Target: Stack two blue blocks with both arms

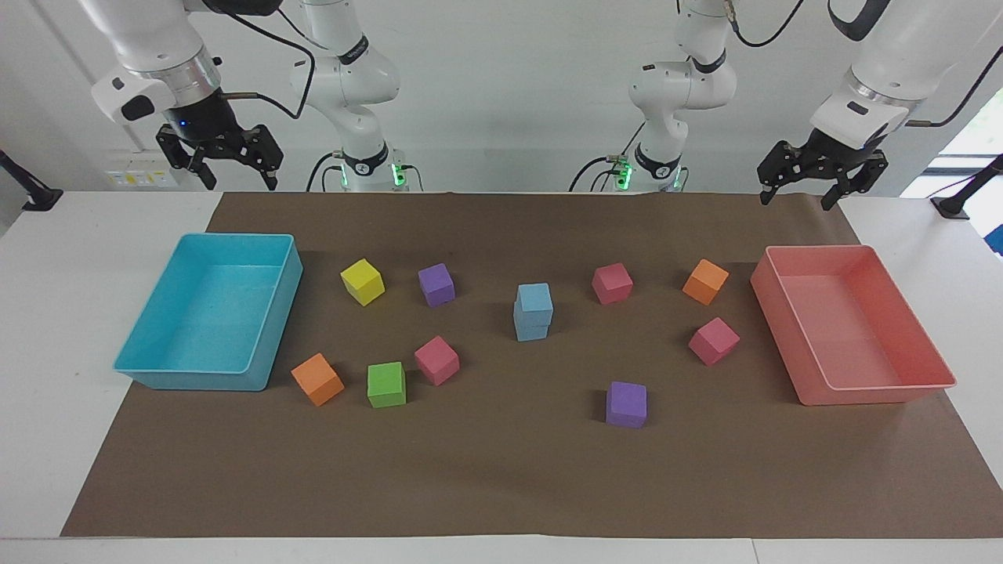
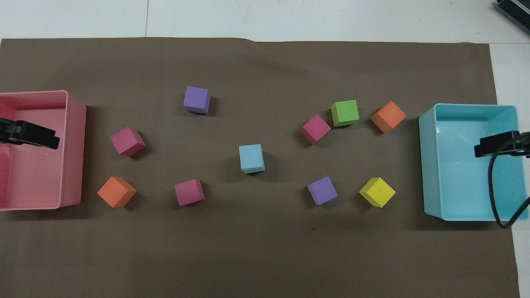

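Blue blocks stacked at frame centre, top one seemingly slightly offset. Left gripper upper right, right gripper upper left, both spread, empty. Task looks done.

No writing, label, brand, number or sign is showing clearly enough to read in either view.
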